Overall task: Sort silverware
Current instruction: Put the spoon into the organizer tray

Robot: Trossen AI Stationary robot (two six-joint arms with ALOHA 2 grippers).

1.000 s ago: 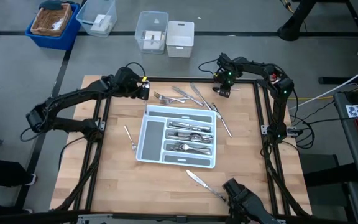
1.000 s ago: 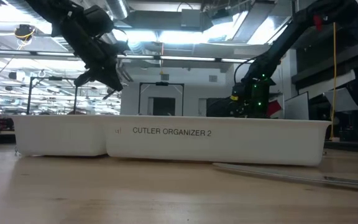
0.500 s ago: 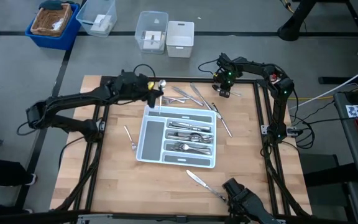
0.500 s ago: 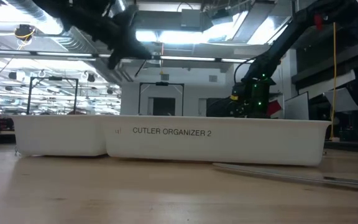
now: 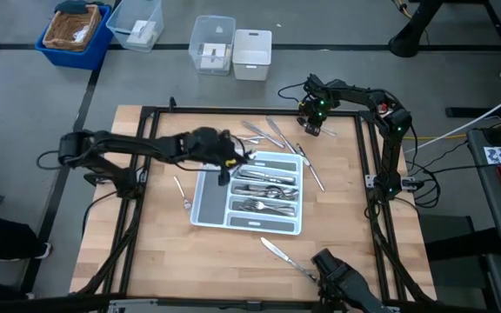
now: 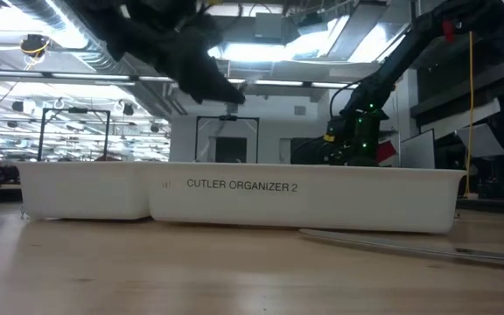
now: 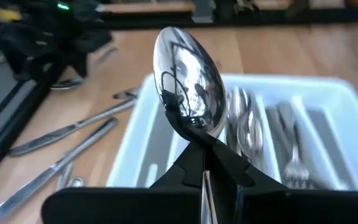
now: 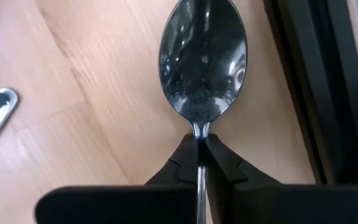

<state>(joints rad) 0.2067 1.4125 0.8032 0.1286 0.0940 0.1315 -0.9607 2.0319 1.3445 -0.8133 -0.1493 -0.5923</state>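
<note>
The table (image 5: pixel 155 252) has a pale wooden top of butted planks, edged by a black metal frame (image 5: pixel 368 156). Around it lies a grey floor (image 5: pixel 459 35) crossed by darker seams. On that floor past the table's far edge stand a blue bin (image 5: pixel 78 39) holding a wicker basket (image 5: pixel 70 26), a clear tub (image 5: pixel 136 23), another clear tub (image 5: pixel 213 43) and a white box (image 5: pixel 252 53). The low view shows long ceiling lights (image 6: pixel 261 51) and a dark-framed doorway (image 6: pixel 227 138).
</note>
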